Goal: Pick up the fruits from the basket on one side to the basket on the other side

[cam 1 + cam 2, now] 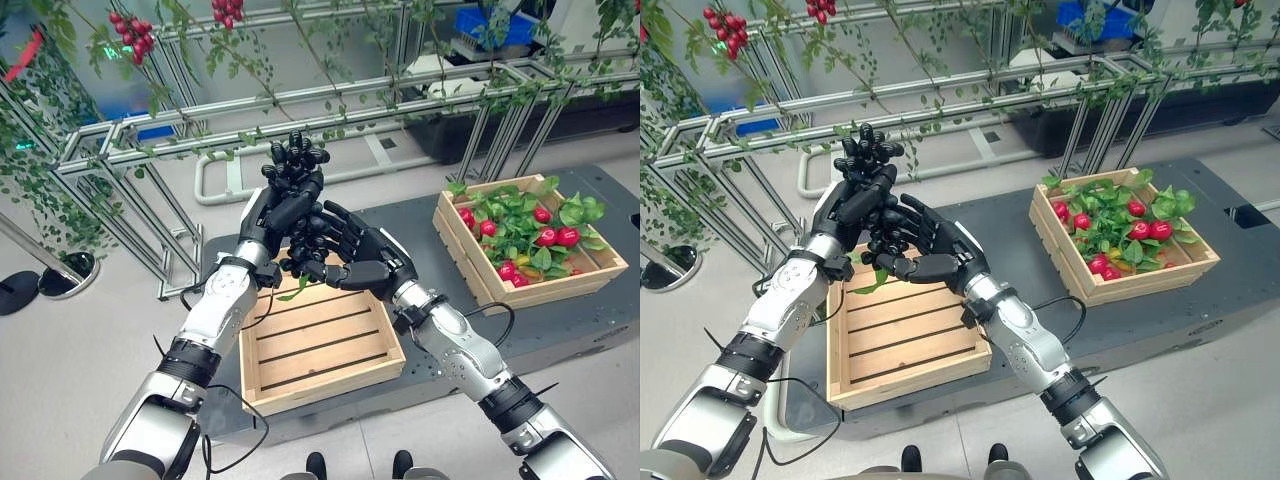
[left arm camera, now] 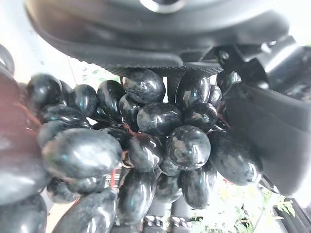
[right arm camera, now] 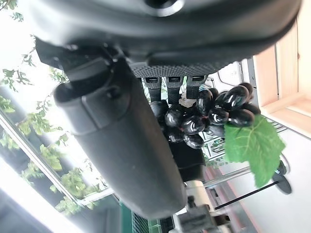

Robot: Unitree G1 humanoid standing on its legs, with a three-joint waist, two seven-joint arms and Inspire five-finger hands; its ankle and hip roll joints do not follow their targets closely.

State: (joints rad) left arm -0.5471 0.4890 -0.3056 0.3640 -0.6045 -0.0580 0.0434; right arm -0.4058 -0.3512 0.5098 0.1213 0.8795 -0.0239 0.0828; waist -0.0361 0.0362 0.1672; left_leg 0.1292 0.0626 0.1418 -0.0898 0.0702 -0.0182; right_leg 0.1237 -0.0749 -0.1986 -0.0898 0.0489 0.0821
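A bunch of dark grapes [image 1: 295, 158] is held up in the air above the empty wooden crate [image 1: 330, 385] at the near left of the grey platform. My left hand [image 1: 285, 212] is curled round the bunch, whose top sticks out above its fingers. My right hand [image 1: 350, 250] meets it from the right, fingers and thumb still open beside the lower grapes [image 3: 204, 114]. A green leaf [image 3: 252, 145] hangs from the bunch. The grapes [image 2: 155, 119] lie right against my left palm. Another wooden crate [image 1: 560, 290] at the right holds red fruits [image 1: 558, 237] among green leaves.
A metal frame [image 1: 180, 140] with vines and hanging red berry clusters [image 1: 132, 35] runs behind the platform [image 1: 600, 330]. A white tube loop [image 1: 215, 185] lies on the floor behind the hands. Dark round bases [image 1: 60, 275] stand at the far left.
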